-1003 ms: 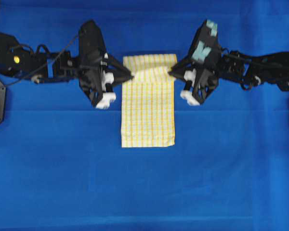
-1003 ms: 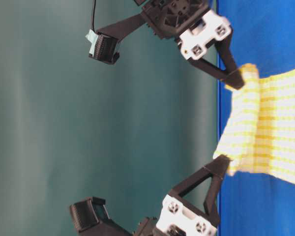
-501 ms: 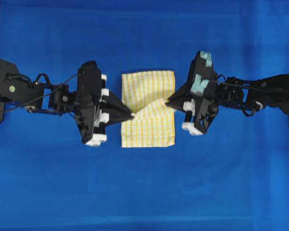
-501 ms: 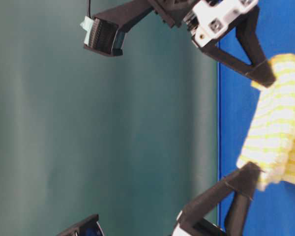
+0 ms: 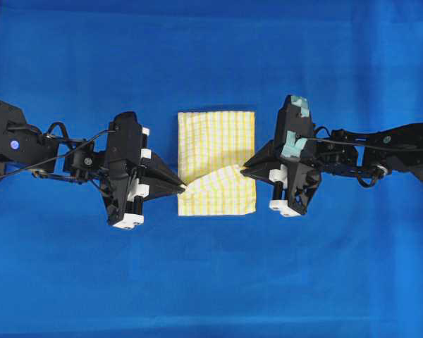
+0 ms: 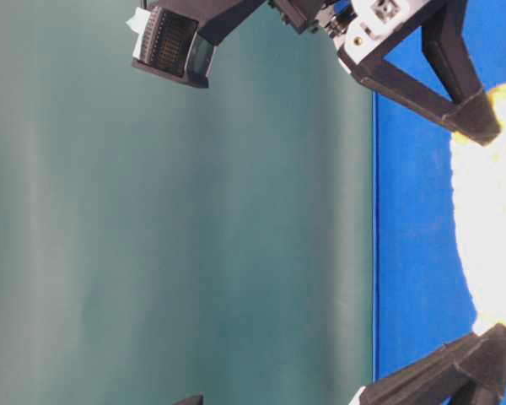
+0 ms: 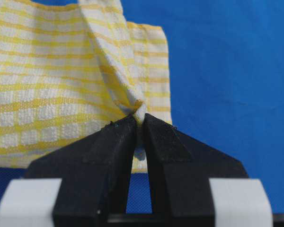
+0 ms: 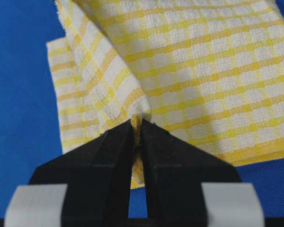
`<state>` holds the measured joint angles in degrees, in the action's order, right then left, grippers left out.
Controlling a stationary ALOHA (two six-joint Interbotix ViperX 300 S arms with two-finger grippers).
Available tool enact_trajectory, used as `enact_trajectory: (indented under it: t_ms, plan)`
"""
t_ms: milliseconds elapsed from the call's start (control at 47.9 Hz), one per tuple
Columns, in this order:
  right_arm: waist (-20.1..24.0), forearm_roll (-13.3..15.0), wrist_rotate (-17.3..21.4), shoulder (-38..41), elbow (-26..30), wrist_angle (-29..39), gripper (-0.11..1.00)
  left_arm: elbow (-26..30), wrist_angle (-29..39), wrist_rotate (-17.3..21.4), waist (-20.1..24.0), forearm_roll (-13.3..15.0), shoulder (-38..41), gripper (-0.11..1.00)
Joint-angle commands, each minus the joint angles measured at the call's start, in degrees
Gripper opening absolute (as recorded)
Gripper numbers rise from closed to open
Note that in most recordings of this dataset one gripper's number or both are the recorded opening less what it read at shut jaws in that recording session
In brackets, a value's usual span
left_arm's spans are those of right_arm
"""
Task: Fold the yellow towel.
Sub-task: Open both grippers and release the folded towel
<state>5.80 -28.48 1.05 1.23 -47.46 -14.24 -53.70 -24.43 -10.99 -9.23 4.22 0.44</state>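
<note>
The towel [image 5: 217, 162] lies at the middle of the blue surface [image 5: 211, 282], between the two arms. Its near portion rests flat, while the far portion is doubled: a lifted edge is drawn across it toward the near hem, sagging in a shallow dip between the two held corners. Judging by this, the fold is well under way but not finished: the carried edge does not yet reach the near hem, a strip of the lower layer shows beyond it, and the corners are not yet set down or released.

The left arm [image 5: 49, 151] reaches in low from its side, stretched nearly level, wrist turned so its tips point inward at the towel's edge. The right arm [image 5: 381, 148] mirrors it from the opposite side.

The left pincer [image 5: 183, 187] is clamped on a bunched corner of the towel; in the wrist view the cloth puckers right at the closed tips. The right pincer [image 5: 243, 169] is likewise clamped on its corner, a sliver of yellow hem squeezed between the tips.
</note>
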Motion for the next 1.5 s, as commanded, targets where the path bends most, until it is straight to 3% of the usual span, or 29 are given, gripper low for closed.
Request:
enact_trajectory:
  t_ms: [0,501,1149,1233,1295,1421,1483]
  plan:
    - [0.6,-0.4,-0.1,-0.6,0.9,-0.4,0.04,0.4,-1.0,0.1,-0.7,-0.1,0.1,0.05]
    - [3.3,-1.0,-0.1,1.5,2.1,-0.4,0.04,0.9,-1.0,0.2,-1.1,-0.1,1.5,0.05]
    - [3.3,-1.2,-0.1,2.3,2.3,-0.4,0.05,2.0,2.3,0.4,-0.2,-0.1,2.0,0.05]
    - [3.5,-1.2,-0.1,2.4,2.4,-0.3,0.06,2.1,2.7,0.4,0.2,0.0,2.0,0.14]
    - [3.7,-1.1,-0.1,2.5,2.5,-0.4,0.16,2.1,2.7,0.4,0.4,-0.1,1.9,0.27]
    - [3.8,-1.1,-0.5,2.1,2.5,-0.4,0.55,2.3,2.8,0.8,0.7,-0.1,1.4,0.56]
    - [3.8,-0.9,-0.9,1.4,2.5,-0.4,0.73,2.3,3.4,1.2,0.7,-0.3,0.5,0.65]
